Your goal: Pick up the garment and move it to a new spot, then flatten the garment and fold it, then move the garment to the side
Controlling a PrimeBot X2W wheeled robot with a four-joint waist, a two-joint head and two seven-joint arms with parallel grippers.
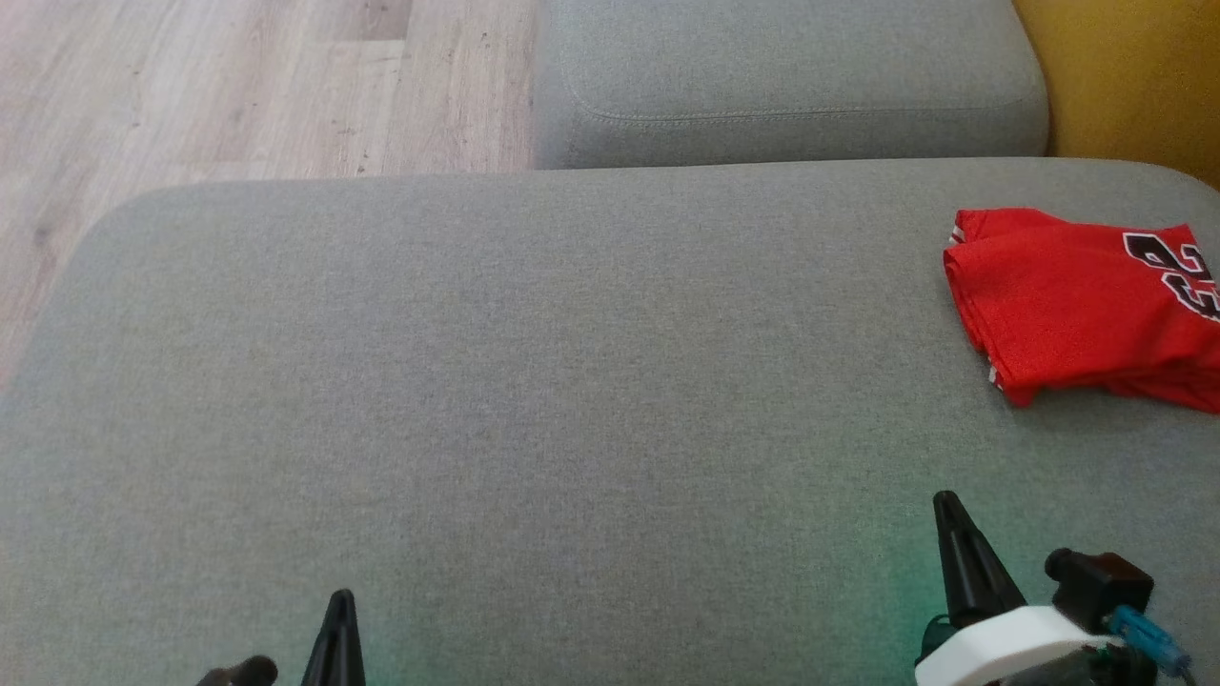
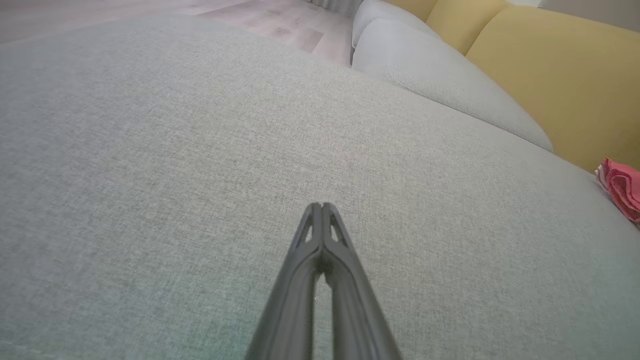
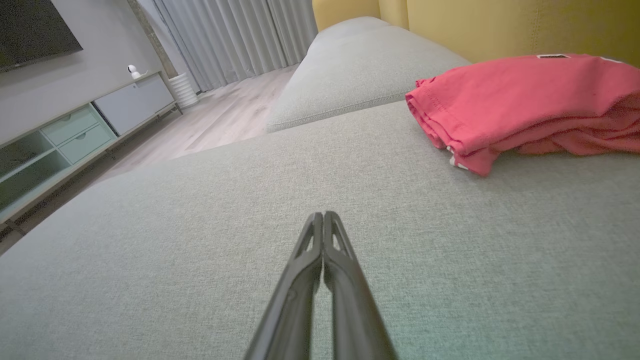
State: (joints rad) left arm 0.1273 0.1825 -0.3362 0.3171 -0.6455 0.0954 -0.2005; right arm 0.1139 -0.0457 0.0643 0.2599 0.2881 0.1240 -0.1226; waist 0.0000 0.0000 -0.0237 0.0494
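The red garment (image 1: 1077, 305) lay folded at the right side of the grey sofa seat (image 1: 534, 381), close to the yellow backrest (image 1: 1125, 76), with black numerals on its top face. Nearer the robot and well apart from it, the right pincer (image 3: 324, 215) was clenched on nothing. The left pincer (image 2: 321, 206), also clenched and empty, pointed over bare seat far to the left.

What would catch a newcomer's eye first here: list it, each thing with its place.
The red jersey, folded into a bundle, lies at the right edge of the wide grey cushion, near the yellow backrest. At the bottom of the head view, the left gripper and right gripper are both shut and empty, well apart from the jersey.
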